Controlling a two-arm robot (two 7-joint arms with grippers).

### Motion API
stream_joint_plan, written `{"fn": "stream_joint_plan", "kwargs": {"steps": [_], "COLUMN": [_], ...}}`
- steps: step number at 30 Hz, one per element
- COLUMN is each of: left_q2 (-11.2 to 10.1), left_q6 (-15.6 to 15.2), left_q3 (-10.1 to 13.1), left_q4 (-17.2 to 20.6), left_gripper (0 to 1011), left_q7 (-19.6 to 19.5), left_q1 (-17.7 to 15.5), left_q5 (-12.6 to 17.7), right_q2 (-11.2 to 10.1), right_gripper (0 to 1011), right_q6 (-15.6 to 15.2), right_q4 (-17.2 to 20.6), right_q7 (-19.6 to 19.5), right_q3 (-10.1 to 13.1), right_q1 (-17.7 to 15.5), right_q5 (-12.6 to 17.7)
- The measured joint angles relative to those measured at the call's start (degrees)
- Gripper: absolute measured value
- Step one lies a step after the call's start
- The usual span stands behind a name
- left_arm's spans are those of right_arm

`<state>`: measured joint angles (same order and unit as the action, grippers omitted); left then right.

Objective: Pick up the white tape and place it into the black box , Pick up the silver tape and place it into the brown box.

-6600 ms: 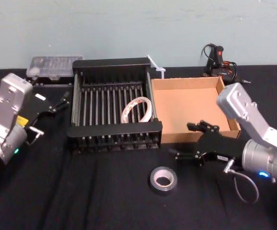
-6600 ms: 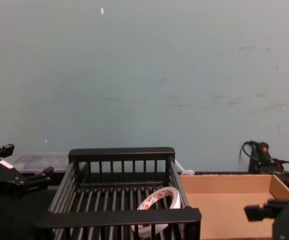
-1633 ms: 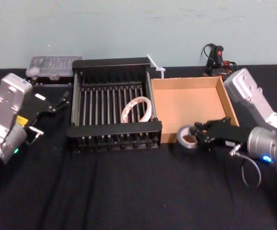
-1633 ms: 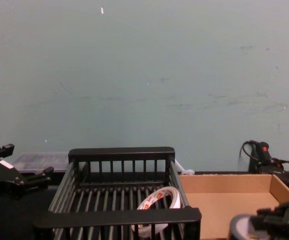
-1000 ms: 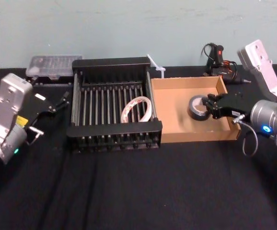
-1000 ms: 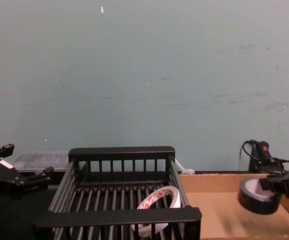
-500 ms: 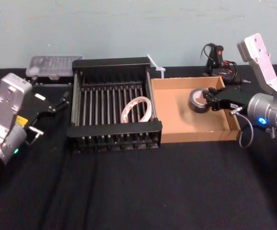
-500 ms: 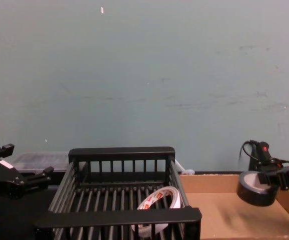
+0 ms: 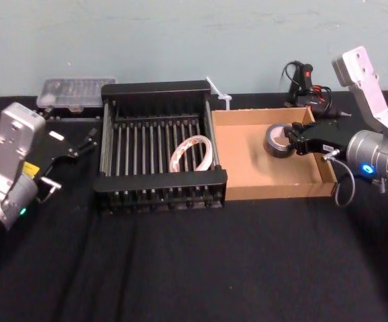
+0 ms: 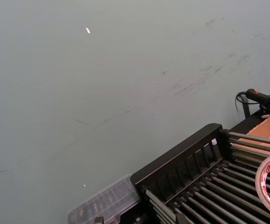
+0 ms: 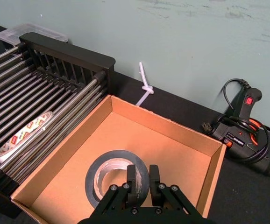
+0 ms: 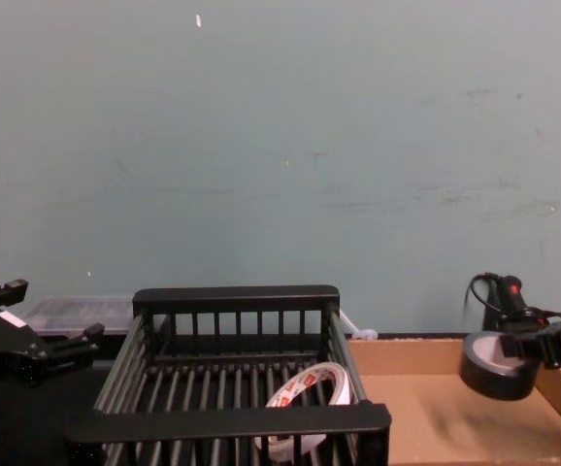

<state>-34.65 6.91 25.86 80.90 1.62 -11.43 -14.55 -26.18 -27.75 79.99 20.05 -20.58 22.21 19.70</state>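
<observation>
Already the thin white ring of tape (image 9: 191,151) leans on the bars inside the black slatted crate (image 9: 159,180). Beside that crate, over the shallow tan cardboard tray (image 9: 235,190), the right gripper (image 9: 291,141) pinches the wall of the thick silver-grey duct-tape roll (image 9: 275,140), held clear above the floor. Released from this height, the roll could bounce or roll against the low wall. The left gripper (image 9: 84,143), fingers spread, idles on the crate's far side.
</observation>
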Motion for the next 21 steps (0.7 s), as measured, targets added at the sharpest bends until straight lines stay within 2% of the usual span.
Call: {"fn": "stream_joint_plan", "kwargs": {"steps": [7,8,9,16,21], "left_q2": [0.0,0.0,0.0,0.0,0.0], "left_q6": [0.0,0.0,0.0,0.0,0.0], "left_q3": [0.0,0.0,0.0,0.0,0.0], "left_q4": [0.0,0.0,0.0,0.0,0.0], "left_gripper": [1001,1001,1001,1001,1001], "left_q7": [0.0,0.0,0.0,0.0,0.0], "left_q1": [0.0,0.0,0.0,0.0,0.0], "left_q5": [0.0,0.0,0.0,0.0,0.0], "right_q2": [0.0,0.0,0.0,-0.1,-0.1], "right_gripper": [324,381,392,646,783], "right_q6": [0.0,0.0,0.0,0.0,0.0], "right_q4": [0.0,0.0,0.0,0.1,0.1], "right_q7": [0.0,0.0,0.1,0.1,0.1], "right_q3": [0.0,-0.1,-0.1,-0.1,-0.1], "right_q1": [0.0,0.0,0.0,0.0,0.0], "right_q5": [0.0,0.0,0.0,0.0,0.1]}}
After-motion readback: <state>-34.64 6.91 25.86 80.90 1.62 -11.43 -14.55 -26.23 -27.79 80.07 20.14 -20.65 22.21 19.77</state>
